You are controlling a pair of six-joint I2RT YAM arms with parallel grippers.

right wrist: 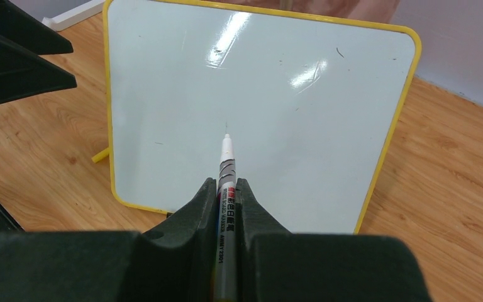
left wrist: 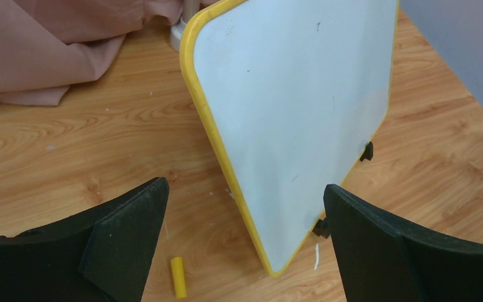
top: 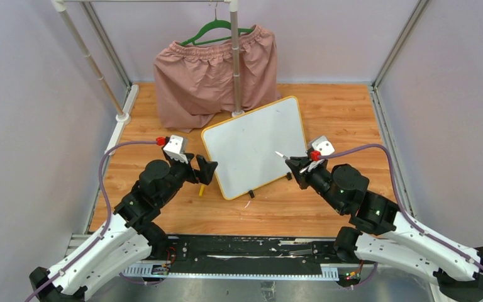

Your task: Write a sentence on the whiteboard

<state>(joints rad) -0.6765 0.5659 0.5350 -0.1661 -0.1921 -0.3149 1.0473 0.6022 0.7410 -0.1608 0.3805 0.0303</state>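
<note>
The whiteboard (top: 255,145) stands tilted back on its black feet at mid-surface (top: 327,107), just in front of the hanging pink shorts (top: 214,75). The left gripper (top: 206,171) is released, jaws spread wide, just beside the board's left edge. A small yellow cap (left wrist: 178,277) lies below it. The right gripper (right wrist: 226,189) is clenched on a marker (right wrist: 226,160), tip pointed at the board's face. The tip appears just short of the face, but contact cannot be confirmed.

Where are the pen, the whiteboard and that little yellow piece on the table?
pen (right wrist: 226,165): right wrist view, striped part of its barrel.
whiteboard (top: 251,145): top view, middle of its white face.
yellow piece (left wrist: 178,277): left wrist view, its middle.
</note>
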